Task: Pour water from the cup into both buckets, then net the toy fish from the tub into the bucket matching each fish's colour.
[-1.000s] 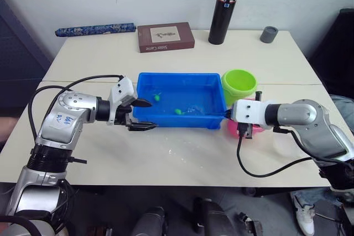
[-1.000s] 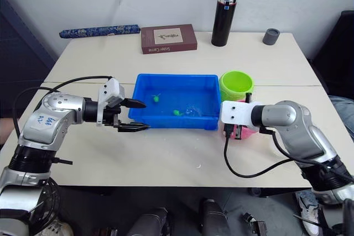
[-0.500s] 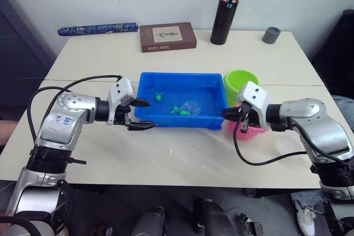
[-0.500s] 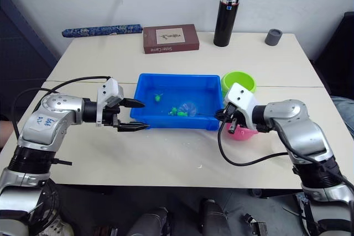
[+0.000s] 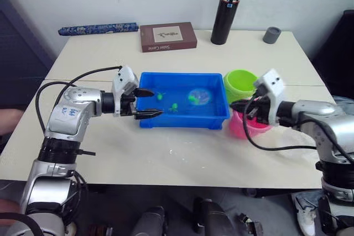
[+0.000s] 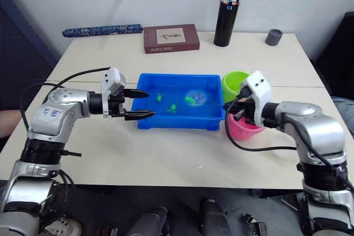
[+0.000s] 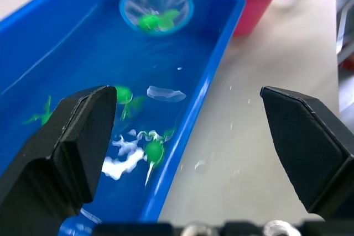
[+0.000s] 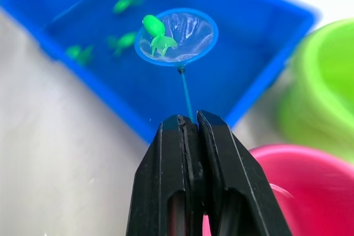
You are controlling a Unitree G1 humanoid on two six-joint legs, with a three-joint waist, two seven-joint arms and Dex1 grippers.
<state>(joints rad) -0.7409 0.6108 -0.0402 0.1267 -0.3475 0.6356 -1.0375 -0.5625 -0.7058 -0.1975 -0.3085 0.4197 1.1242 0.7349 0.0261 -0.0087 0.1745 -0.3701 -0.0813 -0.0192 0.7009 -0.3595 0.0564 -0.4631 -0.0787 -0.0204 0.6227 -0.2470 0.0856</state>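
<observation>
The blue tub (image 5: pixel 182 121) sits mid-table, holding water and a few loose green toy fish (image 5: pixel 173 106). My right gripper (image 5: pixel 235 105) is shut on the net's thin handle (image 8: pixel 186 95), near the tub's right end. The net (image 5: pixel 199 96) hangs over the tub's right half with green fish (image 8: pixel 157 34) in its hoop. Right of the tub stand the green bucket (image 5: pixel 239 84) and, nearer me, the pink bucket (image 5: pixel 246 128), just under my right gripper. My left gripper (image 5: pixel 152 102) is open, its fingers straddling the tub's front-left corner. The cup is in view.
Along the back of the table stand a tall black flask (image 5: pixel 227 12), a brown book (image 5: pixel 168 36), a small grey cup (image 5: pixel 271 34) and a blue patterned roll (image 5: pixel 97 28). Water drops (image 5: pixel 174 150) spot the table in front of the tub.
My right gripper has turned and raised the net, which now carries green fish. My left gripper has barely moved, still at the tub's front-left corner.
</observation>
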